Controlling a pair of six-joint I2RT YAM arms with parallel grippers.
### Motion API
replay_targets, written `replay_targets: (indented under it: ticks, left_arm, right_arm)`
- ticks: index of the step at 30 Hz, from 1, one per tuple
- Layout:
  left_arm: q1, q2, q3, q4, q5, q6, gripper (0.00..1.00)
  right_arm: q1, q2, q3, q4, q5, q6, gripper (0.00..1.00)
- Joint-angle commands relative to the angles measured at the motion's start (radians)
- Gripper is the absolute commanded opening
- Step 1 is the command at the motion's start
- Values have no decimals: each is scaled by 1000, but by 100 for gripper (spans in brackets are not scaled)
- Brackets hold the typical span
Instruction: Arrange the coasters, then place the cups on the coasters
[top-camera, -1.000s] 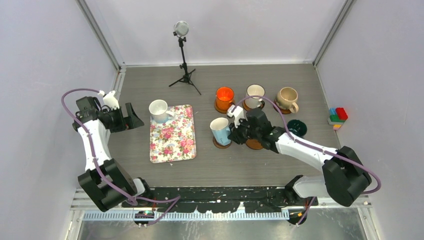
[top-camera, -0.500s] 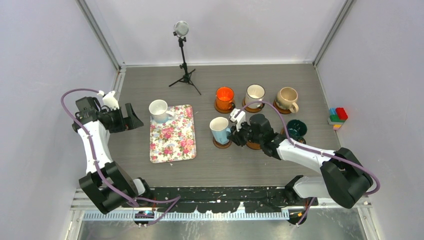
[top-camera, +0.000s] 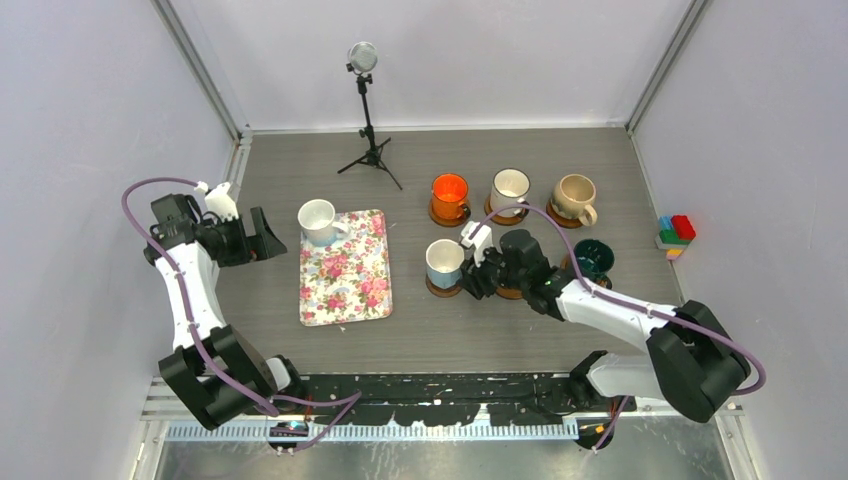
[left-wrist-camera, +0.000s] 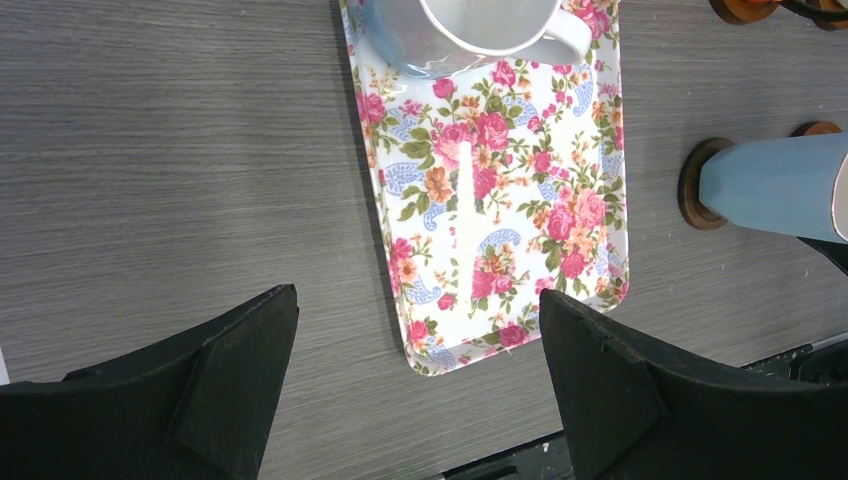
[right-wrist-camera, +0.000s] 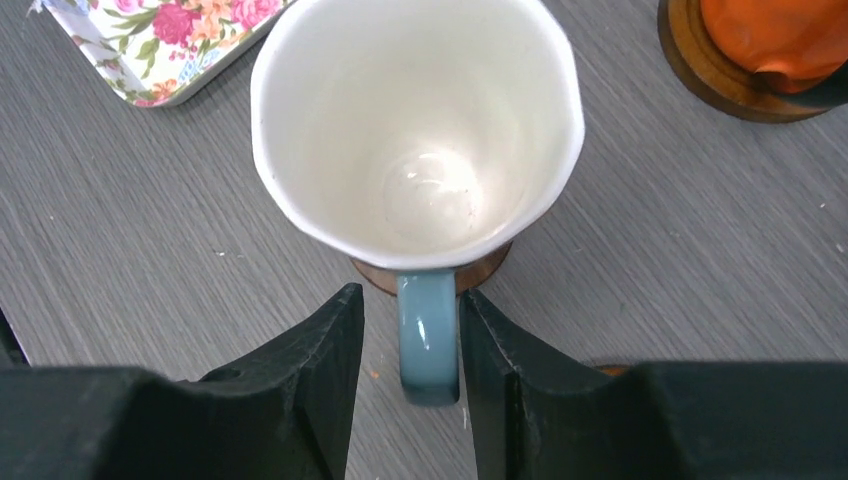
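Note:
The light blue cup stands upright on a brown coaster. My right gripper is open, its jaws on either side of the cup's handle with a small gap on the left. The orange cup, the dark-rimmed white cup and the beige cup sit on coasters in the far row. The dark green cup is at the right. A white cup with a light blue lower part rests on the floral tray's far corner. My left gripper hangs open and empty left of the tray.
The floral tray lies left of centre. Another coaster is mostly hidden beneath my right wrist. A small tripod stand is at the back. Coloured bricks sit by the right wall.
The right gripper's jaws have parted from the light blue cup's handle, leaving the cup standing on its coaster. The left arm has not moved.

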Motion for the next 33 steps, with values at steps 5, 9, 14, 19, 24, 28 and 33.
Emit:
replay_targets:
  ticks: [5,9,14,19,24,28,33]
  left_arm:
    - [7,-25,35,-7,12,-2,93]
    - [8,-26,34,-8,13,0,93]
    - [6,-21,29,-6,20,-2,93]
    - [8,-18,11,5,27,-2,93]
    - [7,1,2,0,61,6,93]
    - [6,23,11,-17,76,31,94]
    - [2,61,32,-17,104,53,94]
  right_arm:
    - [1,-46,47,-91,-23,-2,46]
    - [1,-50,66,-142,-57,2,45]
    - [8,-53,71,-191,-78,-12,45]
    - [11,-56,79,-223,-106,-18,47]
    - [21,-51,126,-280,-76,-40,61]
    - [19,-55,201,-381,-16,-55,75]
    - [19,-70,290,-526,32,-89,81]
